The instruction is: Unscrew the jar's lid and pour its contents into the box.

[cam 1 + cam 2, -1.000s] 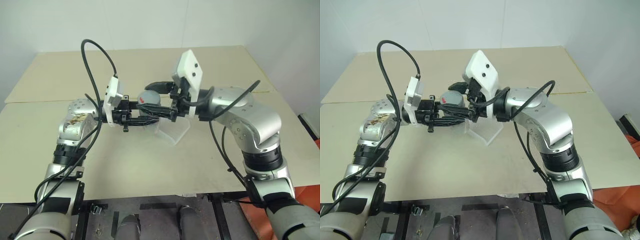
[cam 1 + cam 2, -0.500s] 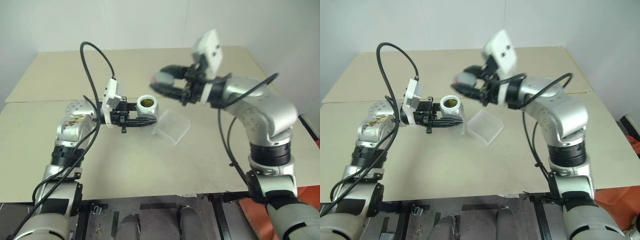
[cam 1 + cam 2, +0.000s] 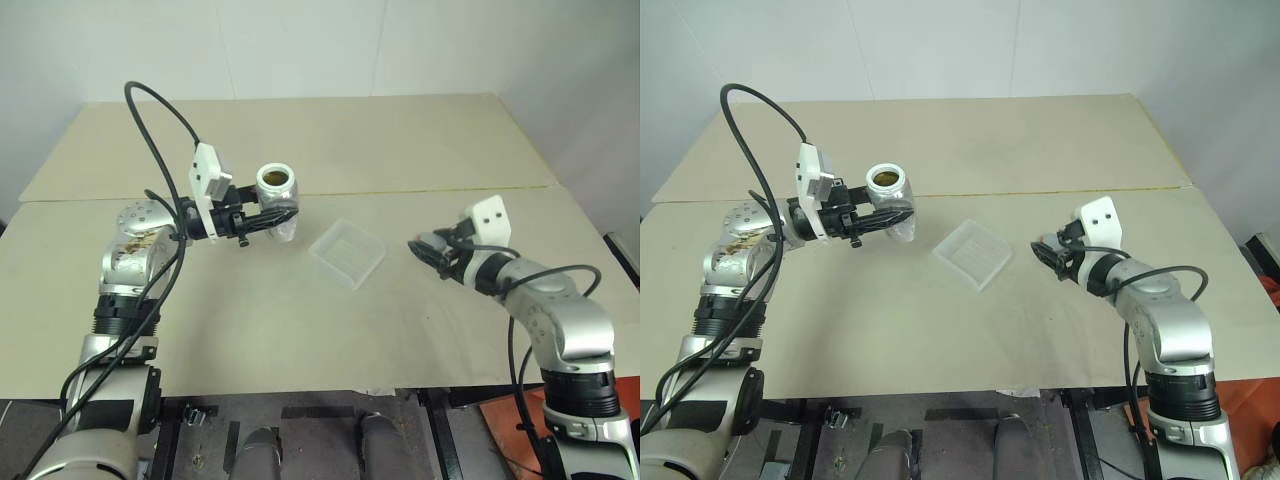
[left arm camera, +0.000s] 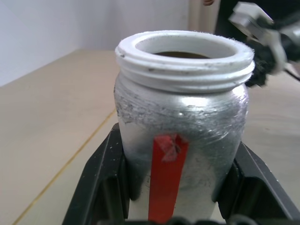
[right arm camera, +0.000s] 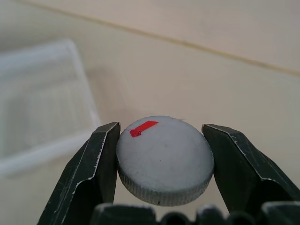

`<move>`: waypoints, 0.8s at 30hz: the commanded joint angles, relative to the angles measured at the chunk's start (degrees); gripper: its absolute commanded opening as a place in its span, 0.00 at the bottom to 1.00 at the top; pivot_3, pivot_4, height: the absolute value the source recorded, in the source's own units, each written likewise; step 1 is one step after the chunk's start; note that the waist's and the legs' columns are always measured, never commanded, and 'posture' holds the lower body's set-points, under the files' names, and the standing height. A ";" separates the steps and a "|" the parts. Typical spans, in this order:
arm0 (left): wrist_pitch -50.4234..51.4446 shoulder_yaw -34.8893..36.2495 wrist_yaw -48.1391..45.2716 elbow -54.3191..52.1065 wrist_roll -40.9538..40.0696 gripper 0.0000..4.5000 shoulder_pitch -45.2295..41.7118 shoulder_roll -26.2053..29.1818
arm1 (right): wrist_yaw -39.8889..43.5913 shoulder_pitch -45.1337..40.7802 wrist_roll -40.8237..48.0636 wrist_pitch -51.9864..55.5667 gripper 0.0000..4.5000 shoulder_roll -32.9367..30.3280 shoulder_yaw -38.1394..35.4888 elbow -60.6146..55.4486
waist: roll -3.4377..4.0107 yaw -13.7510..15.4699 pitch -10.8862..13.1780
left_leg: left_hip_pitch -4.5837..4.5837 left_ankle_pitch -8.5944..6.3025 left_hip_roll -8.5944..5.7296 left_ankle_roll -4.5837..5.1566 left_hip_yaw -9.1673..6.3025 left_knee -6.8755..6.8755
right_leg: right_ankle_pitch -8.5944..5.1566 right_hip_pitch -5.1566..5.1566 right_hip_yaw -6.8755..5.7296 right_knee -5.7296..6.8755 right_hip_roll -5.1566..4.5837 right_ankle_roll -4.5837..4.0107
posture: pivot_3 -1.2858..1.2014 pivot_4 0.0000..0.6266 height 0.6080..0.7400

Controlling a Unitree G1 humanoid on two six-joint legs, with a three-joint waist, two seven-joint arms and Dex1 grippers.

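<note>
Both grippers clamped: left gripper on open jar, right gripper on lid; tilting off-centre risks spilling contents past box, mid-table.

One open jar, one lid and one clear box on one table. Two grippers: left gripper, right gripper.

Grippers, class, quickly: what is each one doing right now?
Left gripper: shut on the open jar.
Right gripper: shut on the lid.
</note>
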 commanded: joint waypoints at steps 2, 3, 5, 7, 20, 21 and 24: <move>-2.21 0.04 3.12 0.48 1.58 0.43 -2.11 -1.45 | -4.58 -1.65 -4.72 -1.33 0.61 1.66 1.93 3.83 | 0.00 0.17 0.00 | 0.00 0.00 0.00 0.00 0.00 0.00 | 0.00 0.02 0.00 -0.01 0.00 0.00 | 0.52 0.24 1.00; -2.55 -0.10 3.55 0.95 1.95 0.43 -2.48 -1.94 | -4.94 -2.04 -5.64 -1.32 0.68 1.57 2.48 4.56 | 0.00 0.27 0.00 | -0.01 0.00 0.00 -0.01 0.00 0.00 | 0.00 0.02 0.00 -0.01 0.00 0.00 | 0.52 0.24 1.00; -3.34 -0.61 4.94 1.65 3.00 0.43 -3.13 -2.84 | -3.95 -2.33 -5.78 -1.17 0.83 0.96 2.62 4.07 | 0.00 0.31 0.00 | -0.04 0.01 -0.01 -0.01 0.00 0.00 | 0.00 0.01 0.00 -0.01 -0.01 0.00 | 0.52 0.24 1.00; -5.49 -1.46 6.74 2.58 5.12 0.43 -3.77 -3.63 | -2.01 -2.72 -4.24 0.14 0.97 -0.20 1.59 1.07 | 0.00 0.43 0.00 | -0.09 0.01 -0.01 -0.02 0.00 0.00 | 0.00 0.00 -0.01 0.00 -0.01 0.00 | 0.52 0.24 1.00; -51.36 -28.62 58.42 28.17 62.85 0.43 -19.68 -0.79 | 14.62 -9.56 18.43 16.11 1.00 -10.27 -5.54 -14.57 | -0.04 1.09 0.02 | -0.08 0.00 -0.05 0.00 -0.01 0.01 | 0.02 0.05 -0.02 -0.20 -0.02 0.04 | 0.52 0.24 1.00; -51.58 -32.98 66.09 29.46 70.18 0.43 -22.64 -0.01 | 15.22 -9.84 19.09 16.59 1.00 -11.22 -5.15 -15.02 | -0.04 1.30 0.02 | -0.14 0.00 -0.06 0.00 -0.02 0.03 | 0.03 0.02 -0.02 -0.19 -0.03 0.05 | 0.52 0.24 1.00; -47.35 -43.21 85.95 33.13 86.24 0.43 -30.25 -0.49 | 17.69 -9.70 20.28 15.54 1.00 -13.91 -4.20 -16.25 | -0.05 2.02 0.03 | -0.30 0.00 -0.10 0.00 -0.02 0.06 | 0.09 -0.02 -0.02 -0.07 -0.05 0.16 | 0.52 0.24 1.00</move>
